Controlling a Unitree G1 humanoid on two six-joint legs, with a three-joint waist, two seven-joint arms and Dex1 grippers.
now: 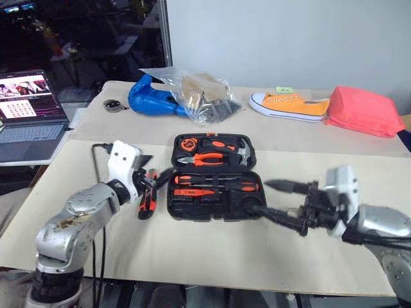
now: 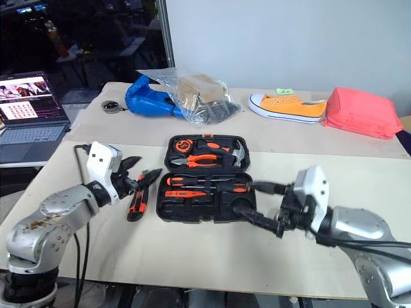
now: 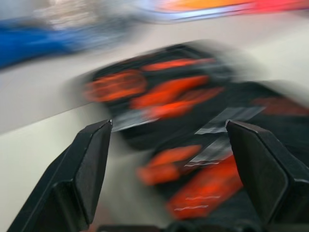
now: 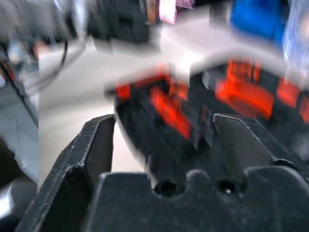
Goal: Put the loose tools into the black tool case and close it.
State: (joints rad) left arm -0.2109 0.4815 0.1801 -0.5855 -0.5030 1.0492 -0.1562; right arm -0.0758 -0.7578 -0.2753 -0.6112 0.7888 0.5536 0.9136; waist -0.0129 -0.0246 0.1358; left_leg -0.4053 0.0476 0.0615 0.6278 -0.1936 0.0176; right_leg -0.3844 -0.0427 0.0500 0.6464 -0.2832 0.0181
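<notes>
Utility knife (image 2: pixel 136 197) beside open black tool case (image 2: pixel 204 186), partly behind left gripper (image 2: pixel 136 172).

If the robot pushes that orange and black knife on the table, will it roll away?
Probably not. The utility knife looks flat-sided and lies flat on the table, so it would likely slide. It looks stiff, not floppy, and seems small enough to be light.

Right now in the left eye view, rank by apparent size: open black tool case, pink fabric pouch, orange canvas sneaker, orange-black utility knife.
1. Open black plastic tool case.
2. Pink fabric pouch, farther back.
3. Orange canvas sneaker, also farther back.
4. Orange-black utility knife.
</notes>
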